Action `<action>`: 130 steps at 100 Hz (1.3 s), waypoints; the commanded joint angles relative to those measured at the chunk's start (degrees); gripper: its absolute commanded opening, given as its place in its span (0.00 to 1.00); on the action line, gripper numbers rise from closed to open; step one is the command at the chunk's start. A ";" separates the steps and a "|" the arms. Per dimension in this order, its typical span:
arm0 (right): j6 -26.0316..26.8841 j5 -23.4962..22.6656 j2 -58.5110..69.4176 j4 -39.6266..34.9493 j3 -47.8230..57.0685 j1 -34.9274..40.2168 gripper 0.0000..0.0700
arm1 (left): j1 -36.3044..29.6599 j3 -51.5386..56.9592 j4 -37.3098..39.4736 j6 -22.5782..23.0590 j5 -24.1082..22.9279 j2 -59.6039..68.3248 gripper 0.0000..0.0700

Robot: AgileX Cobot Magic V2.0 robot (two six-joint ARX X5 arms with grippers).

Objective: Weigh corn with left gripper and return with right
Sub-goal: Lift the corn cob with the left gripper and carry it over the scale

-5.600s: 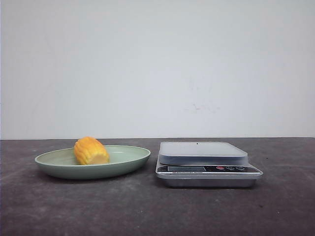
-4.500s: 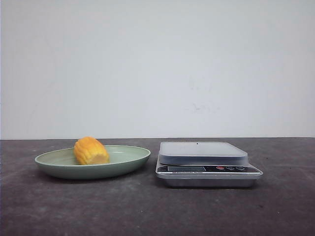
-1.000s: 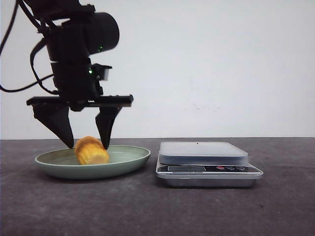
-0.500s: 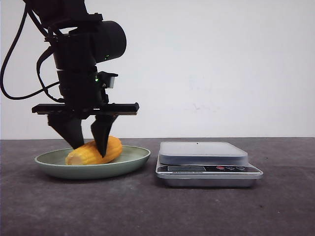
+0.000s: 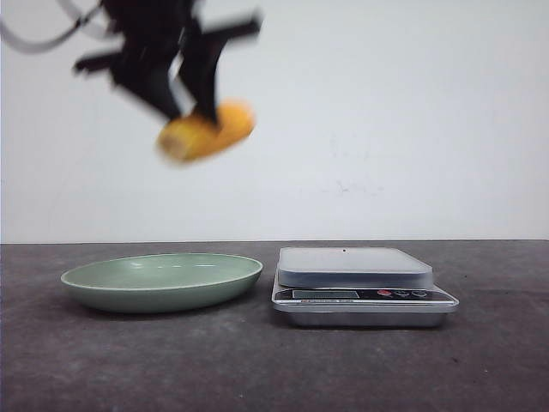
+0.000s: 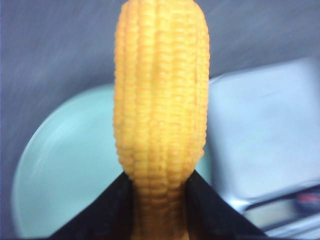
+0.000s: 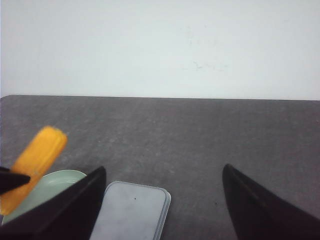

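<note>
My left gripper is shut on the yellow-orange corn and holds it high in the air, above the green plate. It is blurred by motion. In the left wrist view the corn stands out lengthwise from between the two black fingers, with the plate and the scale below. My right gripper is open and empty above the scale; it does not show in the front view. The corn also shows in the right wrist view.
A silver digital scale with a flat pale platform stands right of the plate on the dark grey table. A white wall is behind.
My left gripper closed on the corn in the plate and has lifted it high, slightly to the right. The plate now holds nothing.
</note>
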 commanded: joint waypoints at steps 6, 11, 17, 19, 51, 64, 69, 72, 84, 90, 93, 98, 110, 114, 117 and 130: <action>-0.61 -0.07 0.17 0.55 1.09 0.24 0.67 | -4.68 4.46 1.92 -0.66 -0.09 1.38 0.00; -0.63 -0.11 0.17 0.55 1.09 0.24 0.67 | -6.25 6.21 3.67 -2.14 0.09 2.34 0.00; -0.59 -0.11 0.17 0.55 1.09 0.24 0.67 | -7.74 8.33 5.88 -3.72 0.09 4.26 0.00; -0.55 -0.11 0.17 0.55 1.09 0.24 0.67 | -8.13 9.09 6.47 -4.28 0.07 5.05 0.00; -0.44 -0.13 0.15 -0.20 1.09 0.24 0.67 | -8.90 18.10 7.67 -9.42 -0.13 20.57 0.00; -0.46 -0.11 0.17 -0.59 1.09 0.24 0.67 | -8.50 18.23 7.56 -11.91 -0.13 25.09 0.00; -0.46 -0.07 0.17 -0.59 1.09 0.24 0.67 | -8.50 18.23 7.54 -12.46 -0.13 26.53 0.00; -0.46 -0.09 0.17 -0.61 1.09 0.24 0.67 | -8.50 18.23 7.56 -12.61 -0.13 27.28 0.00; -0.46 0.02 0.17 -0.74 1.09 0.24 0.67 | -8.39 18.23 7.32 -12.61 -0.11 29.53 0.01; -0.48 0.04 0.17 -0.72 1.09 0.24 0.67 | -8.39 18.23 7.06 -12.66 -0.09 30.60 0.10; -0.48 0.04 0.17 -0.72 1.09 0.24 0.67 | -8.39 18.23 6.80 -12.79 -0.09 31.12 0.17; -0.48 0.04 0.17 -0.74 1.09 0.24 0.67 | -8.37 18.23 6.10 -13.31 -0.09 31.93 0.23; -0.52 0.04 0.17 -0.76 1.09 0.24 0.67 | -8.31 18.23 4.61 -13.86 -0.09 33.09 0.23; -0.52 0.07 0.17 -0.79 1.09 0.24 0.67 | -8.31 18.23 4.28 -13.84 -0.11 33.09 0.23; -0.52 0.07 0.17 -0.79 1.09 0.24 0.67 | -8.31 18.23 4.28 -13.77 -0.13 33.09 0.23; -0.50 0.07 0.17 -0.92 1.09 0.24 0.67 | -8.35 18.23 4.20 -13.27 -0.11 33.05 0.53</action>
